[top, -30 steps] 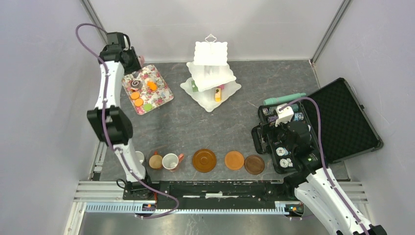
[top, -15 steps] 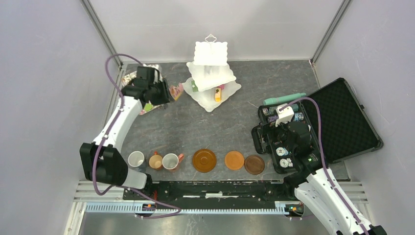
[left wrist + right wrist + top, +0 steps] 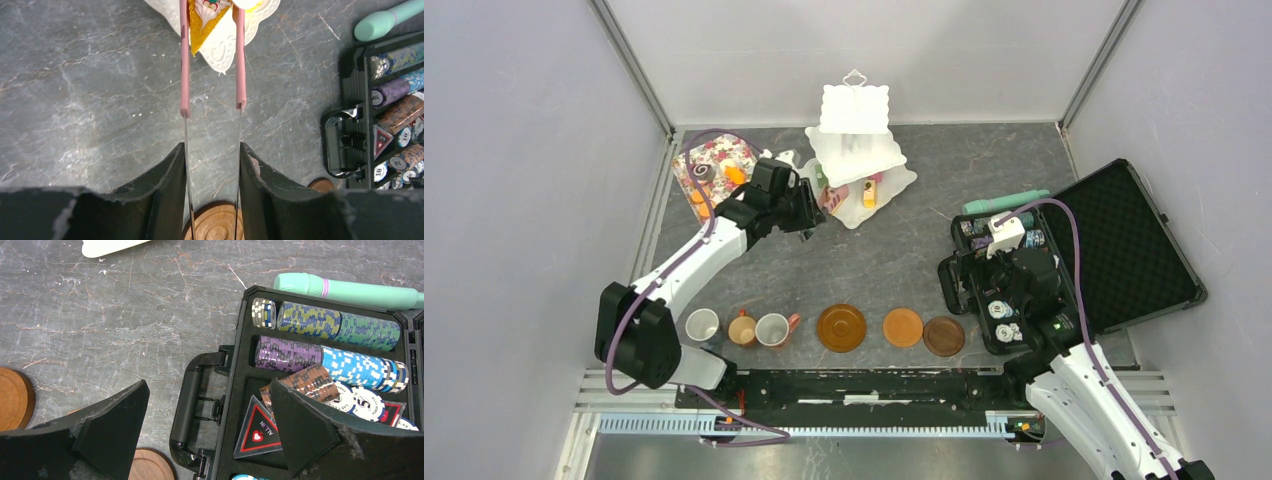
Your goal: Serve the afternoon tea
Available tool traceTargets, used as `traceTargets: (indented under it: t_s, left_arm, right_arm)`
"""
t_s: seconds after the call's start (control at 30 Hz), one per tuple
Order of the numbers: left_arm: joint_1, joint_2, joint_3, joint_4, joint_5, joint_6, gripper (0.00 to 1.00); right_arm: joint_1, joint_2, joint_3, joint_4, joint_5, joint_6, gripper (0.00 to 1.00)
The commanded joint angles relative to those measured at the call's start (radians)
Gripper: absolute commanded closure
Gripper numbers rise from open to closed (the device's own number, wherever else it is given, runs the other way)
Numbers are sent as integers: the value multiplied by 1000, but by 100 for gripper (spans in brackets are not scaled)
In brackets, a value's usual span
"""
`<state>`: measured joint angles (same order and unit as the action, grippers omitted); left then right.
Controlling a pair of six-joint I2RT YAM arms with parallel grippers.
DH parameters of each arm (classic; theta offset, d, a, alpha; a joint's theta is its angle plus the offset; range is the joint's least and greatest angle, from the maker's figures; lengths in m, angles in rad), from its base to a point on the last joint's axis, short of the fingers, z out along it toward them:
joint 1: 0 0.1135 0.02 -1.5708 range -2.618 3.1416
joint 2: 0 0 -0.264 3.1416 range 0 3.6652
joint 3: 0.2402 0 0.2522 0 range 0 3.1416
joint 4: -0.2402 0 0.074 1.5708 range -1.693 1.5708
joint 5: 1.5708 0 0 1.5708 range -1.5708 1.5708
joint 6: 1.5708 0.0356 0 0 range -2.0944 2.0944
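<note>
Grey marbled bench (image 3: 894, 270) lies under everything. The left claw (image 3: 212, 150) closes narrow on thin tongs (image 3: 185, 75), whose pink tips pinch an orange cake wedge (image 3: 199, 22). The wedge is cut off by the wrist view's top edge, at the rim of the white stand (image 3: 226, 47), upper centre. Lower right, the right claw (image 3: 207, 395) gapes wide above the chip case (image 3: 239, 375).

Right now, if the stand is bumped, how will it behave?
The stand may tip: three stacked tiers make it tall. It looks thin and light, so it could also slide on the smooth table.
</note>
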<state>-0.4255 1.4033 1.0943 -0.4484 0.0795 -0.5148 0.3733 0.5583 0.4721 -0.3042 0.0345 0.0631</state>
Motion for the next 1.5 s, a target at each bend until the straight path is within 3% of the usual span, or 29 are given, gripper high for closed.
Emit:
traceTargets:
  t_s: [0.0,0.73,0.9,1.17,1.47]
  left_arm:
    - [-21,51,33,136,-37,-82,71]
    - [-34,247,102,237,-70,-103,69]
    - [-33,265,108,232,-72,-99,53]
    - [-33,213,93,194,-64,-67,42]
    - [-33,62,21,80,-63,-17,44]
  right_arm:
    - [6,3,3,23,10,1,2]
    - [6,18,3,21,19,2,2]
    - [5,18,3,20,19,2,2]
    - [6,15,3,19,13,2,2]
    - [6,4,3,22,7,2,2]
